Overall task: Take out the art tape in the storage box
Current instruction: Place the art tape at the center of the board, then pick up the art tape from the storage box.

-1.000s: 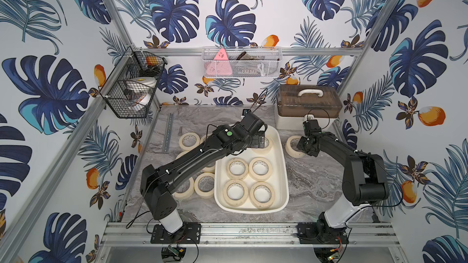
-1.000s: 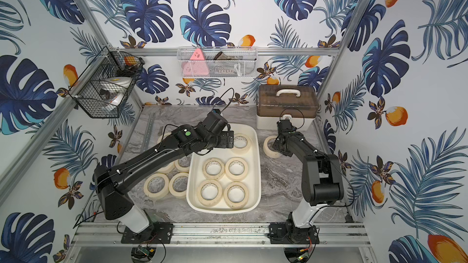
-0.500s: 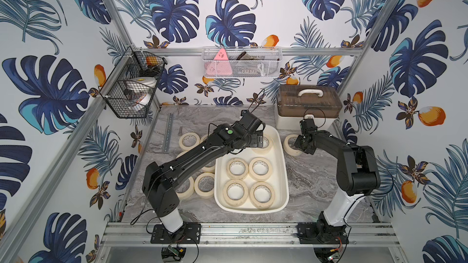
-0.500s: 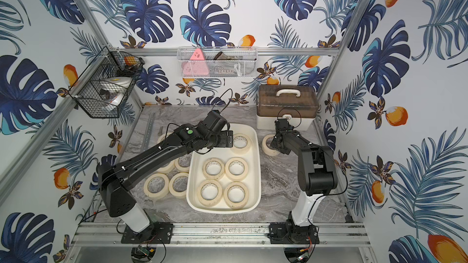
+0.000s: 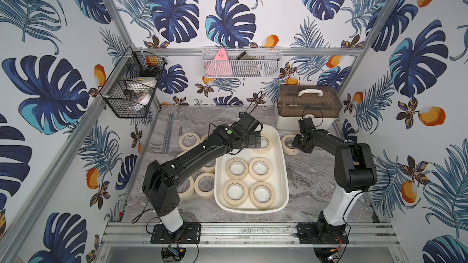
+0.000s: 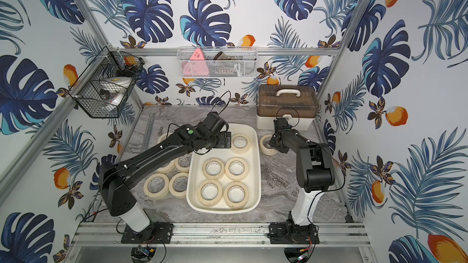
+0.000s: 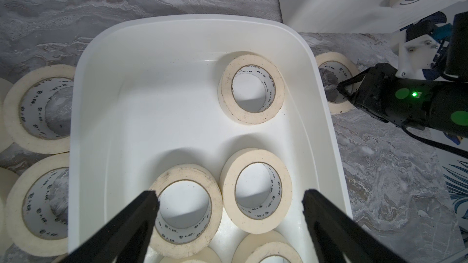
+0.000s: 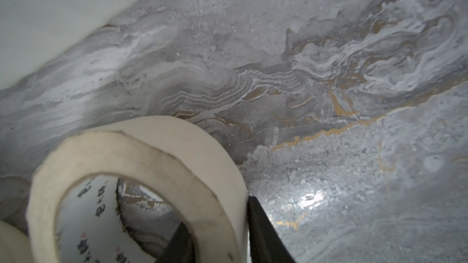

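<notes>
The storage box (image 5: 284,173) (image 6: 257,173) is a shallow cream tub in the middle of the table, and several art tape rolls lie flat in it. My left gripper (image 5: 255,140) (image 7: 230,206) hangs open above the box's far end. It holds nothing, and a roll (image 7: 187,206) lies below its fingers. Another roll (image 5: 285,139) (image 8: 141,153) lies on the table just right of the box. My right gripper (image 5: 296,145) (image 8: 217,213) straddles that roll's wall, one finger in the hole and one outside. A thin gap shows at the outer finger.
Several more rolls (image 5: 188,140) lie on the table left of the box, partly under my left arm. A brown-lidded white case (image 5: 307,104) stands at the back right. A metal rail (image 5: 168,132) lies at the back left. Wire baskets (image 5: 131,84) hang on the walls.
My right arm's elbow has swung inward slightly, and its jaws have slackened on the roll's wall. The left gripper has stayed open over the box's far end, shifting only slightly.
</notes>
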You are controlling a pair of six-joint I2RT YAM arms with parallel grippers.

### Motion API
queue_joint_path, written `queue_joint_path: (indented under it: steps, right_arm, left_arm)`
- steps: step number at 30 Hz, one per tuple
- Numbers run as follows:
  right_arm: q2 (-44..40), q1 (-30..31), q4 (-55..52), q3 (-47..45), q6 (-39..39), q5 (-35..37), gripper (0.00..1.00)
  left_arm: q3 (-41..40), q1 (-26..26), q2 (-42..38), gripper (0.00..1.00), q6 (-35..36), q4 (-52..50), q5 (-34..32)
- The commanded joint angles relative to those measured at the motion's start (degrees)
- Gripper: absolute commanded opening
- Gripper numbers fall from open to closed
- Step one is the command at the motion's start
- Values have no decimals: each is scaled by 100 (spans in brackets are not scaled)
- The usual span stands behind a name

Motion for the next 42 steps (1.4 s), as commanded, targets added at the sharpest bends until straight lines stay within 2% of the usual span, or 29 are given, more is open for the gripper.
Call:
queue_joint_path:
  steps: [1,11,19,28,34,42]
  right_arm:
    - [-113,-3,108,20,36,-85,36]
    - [-745,-5,-564,156,-196,-124,47]
    - [-1618,-4,-1191,267,-456,-680,58]
    - [-2341,-5,-1652,185,-617,-1157,64]
    - [-2641,-5,-1875,29,-785,-1075,66]
    - [-2907,-5,-1832,-293,-755,-1172,67]
  left_arm:
    - [-27,38,20,97,-38,113,34]
    - [-160,166,-15,97,9,231,106]
    - [-69,258,399,96,58,474,232]
    - [62,327,1239,92,58,927,241]
    - [105,394,1815,88,110,1410,464]
    - [733,455,2699,85,130,1382,467]
